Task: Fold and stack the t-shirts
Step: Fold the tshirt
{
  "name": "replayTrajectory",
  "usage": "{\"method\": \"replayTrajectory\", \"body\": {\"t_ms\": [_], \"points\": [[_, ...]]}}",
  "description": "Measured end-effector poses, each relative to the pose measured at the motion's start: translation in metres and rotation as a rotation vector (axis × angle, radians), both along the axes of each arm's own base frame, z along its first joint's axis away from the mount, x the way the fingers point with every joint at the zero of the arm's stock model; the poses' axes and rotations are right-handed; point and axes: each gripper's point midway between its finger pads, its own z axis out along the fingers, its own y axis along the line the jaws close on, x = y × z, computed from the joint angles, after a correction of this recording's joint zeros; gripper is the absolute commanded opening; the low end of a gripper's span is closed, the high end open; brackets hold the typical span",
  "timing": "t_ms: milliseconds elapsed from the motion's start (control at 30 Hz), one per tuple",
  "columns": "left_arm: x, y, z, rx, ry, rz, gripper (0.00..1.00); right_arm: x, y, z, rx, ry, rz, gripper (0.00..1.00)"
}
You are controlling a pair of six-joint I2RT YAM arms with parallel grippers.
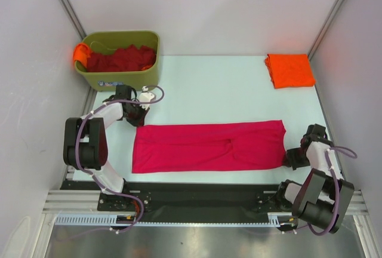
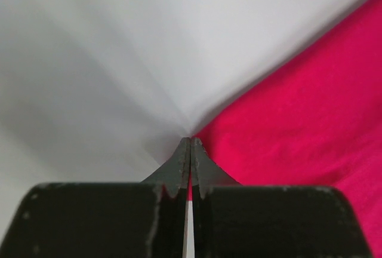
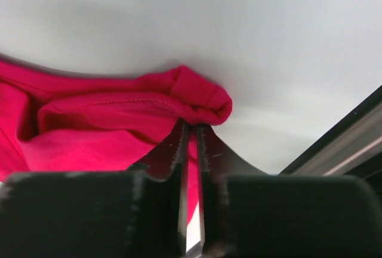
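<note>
Crimson-pink t-shirt (image 1: 209, 146) is lying across the bench (image 1: 209, 88); right claw (image 3: 192, 128) is pinching its right hem, almost closed; left claw (image 2: 190, 143) is resting fully closed at its far-left corner. Olive bin (image 1: 119, 79) is standing just behind the left claw; orange t-shirt (image 1: 290, 70) is lying far right.

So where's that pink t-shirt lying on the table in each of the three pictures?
Top external: crimson-pink t-shirt spread across the middle of the table.
Left wrist: the shirt fills the right side, beside the left end effector.
Right wrist: the shirt bunches at left and centre, at the right end effector.
Shared landmark: the pale table surface behind the shirt.
</note>
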Motion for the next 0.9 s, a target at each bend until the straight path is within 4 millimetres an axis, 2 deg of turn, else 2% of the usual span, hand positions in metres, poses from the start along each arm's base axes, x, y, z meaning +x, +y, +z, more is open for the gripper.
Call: {"method": "replayTrajectory", "body": {"t_ms": [167, 267, 367, 500, 600, 633, 767, 900], "points": [[-0.018, -0.011, -0.006, -0.062, 0.059, -0.032, 0.00, 0.004, 0.000, -0.001, 0.019, 0.016, 0.008, 0.00], [-0.028, -0.015, -0.008, -0.081, 0.080, -0.075, 0.00, 0.013, 0.001, -0.001, 0.023, 0.062, 0.082, 0.00], [-0.040, -0.020, -0.009, -0.101, 0.091, -0.132, 0.00, 0.036, 0.002, 0.000, 0.013, 0.088, 0.192, 0.00], [-0.065, -0.026, -0.009, -0.134, 0.137, -0.206, 0.00, 0.074, 0.007, 0.001, 0.029, 0.044, 0.272, 0.00], [-0.086, -0.030, -0.009, -0.159, 0.187, -0.253, 0.00, 0.113, 0.014, 0.002, 0.017, 0.006, 0.362, 0.00], [-0.093, -0.032, -0.008, -0.170, 0.205, -0.268, 0.00, 0.131, 0.019, 0.003, 0.014, -0.015, 0.398, 0.00], [-0.115, -0.035, -0.009, -0.193, 0.263, -0.319, 0.00, 0.220, 0.038, 0.007, -0.020, -0.174, 0.514, 0.00], [-0.132, -0.041, -0.010, -0.197, 0.303, -0.382, 0.01, 0.295, 0.062, 0.011, -0.067, -0.306, 0.612, 0.00]]}}
